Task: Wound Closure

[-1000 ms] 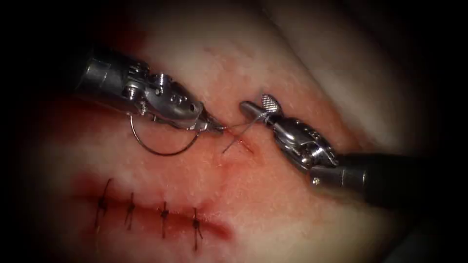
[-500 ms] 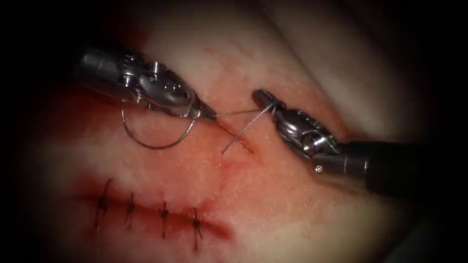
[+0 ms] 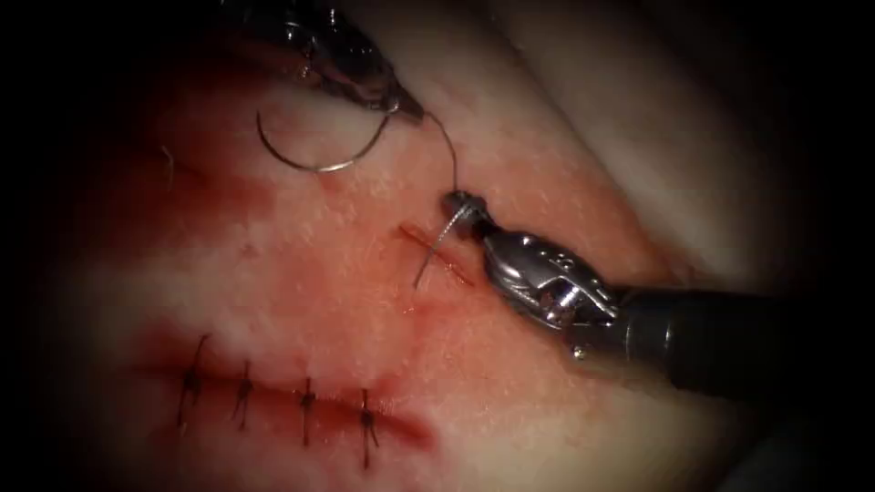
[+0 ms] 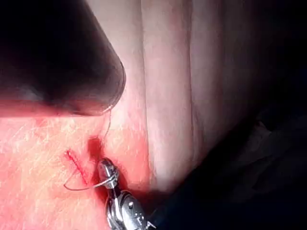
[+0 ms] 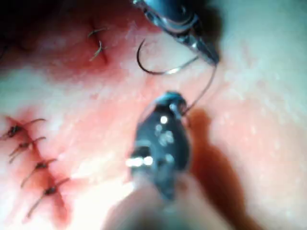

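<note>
Endoscope view: left end effector (image 3: pixel 406 105) lifts needle (image 3: pixel 314 155) by its tail, clear of tissue (image 3: pixel 301 273); right end effector (image 3: pixel 465 208) has thread (image 3: pixel 447 146) looped round its closed jaws, slack.

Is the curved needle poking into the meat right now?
No, the needle hangs free above the tissue, held near its thread end by the left tool.
</note>
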Controlling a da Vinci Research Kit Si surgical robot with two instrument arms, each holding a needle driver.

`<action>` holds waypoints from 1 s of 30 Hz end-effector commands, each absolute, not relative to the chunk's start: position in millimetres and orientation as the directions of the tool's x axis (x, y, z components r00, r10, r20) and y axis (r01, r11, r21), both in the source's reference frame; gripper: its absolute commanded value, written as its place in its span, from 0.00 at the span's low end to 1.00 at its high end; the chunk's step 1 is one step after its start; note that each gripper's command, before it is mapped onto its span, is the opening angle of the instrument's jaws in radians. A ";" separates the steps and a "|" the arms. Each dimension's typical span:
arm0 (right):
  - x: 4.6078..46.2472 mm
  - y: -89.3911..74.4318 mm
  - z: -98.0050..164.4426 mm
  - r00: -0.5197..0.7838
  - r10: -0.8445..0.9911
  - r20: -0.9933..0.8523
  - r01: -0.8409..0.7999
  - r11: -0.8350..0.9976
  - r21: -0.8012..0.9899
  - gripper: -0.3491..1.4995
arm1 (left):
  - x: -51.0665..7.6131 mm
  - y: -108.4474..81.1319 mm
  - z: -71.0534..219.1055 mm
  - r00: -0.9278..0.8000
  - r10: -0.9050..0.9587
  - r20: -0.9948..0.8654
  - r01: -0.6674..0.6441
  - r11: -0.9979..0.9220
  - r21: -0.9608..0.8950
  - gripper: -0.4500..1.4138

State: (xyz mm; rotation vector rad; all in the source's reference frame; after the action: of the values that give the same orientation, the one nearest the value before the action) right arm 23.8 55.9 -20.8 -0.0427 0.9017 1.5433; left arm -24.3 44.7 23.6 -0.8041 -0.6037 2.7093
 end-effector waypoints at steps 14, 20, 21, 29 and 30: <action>27.6 50.4 -20.3 -0.102 0.872 -0.479 -0.888 0.138 0.439 0.00 | -30.9 51.1 19.8 -0.800 0.379 -0.465 -0.164 -0.884 -0.437 0.05; 27.9 48.9 -21.2 -0.082 0.879 -0.470 -0.884 0.154 0.442 0.00 | -32.6 54.2 18.7 -0.789 0.379 -0.484 -0.185 -0.897 -0.401 0.05; 28.0 48.7 -21.3 -0.079 0.880 -0.468 -0.884 0.155 0.441 0.00 | -32.8 54.5 18.7 -0.791 0.370 -0.486 -0.181 -0.902 -0.392 0.05; 29.2 46.2 -23.0 -0.059 0.884 -0.464 -0.867 0.184 0.462 0.00 | -33.5 57.1 18.1 -0.783 0.378 -0.494 -0.195 -0.903 -0.382 0.05; 29.4 45.9 -23.1 -0.059 0.884 -0.463 -0.866 0.186 0.465 0.00 | -33.3 57.2 17.9 -0.783 0.378 -0.494 -0.196 -0.904 -0.381 0.05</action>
State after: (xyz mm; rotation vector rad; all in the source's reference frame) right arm 28.9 46.3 -23.7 0.0290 0.7852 1.4276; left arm -32.3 57.0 17.4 -0.8309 -0.4453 2.6707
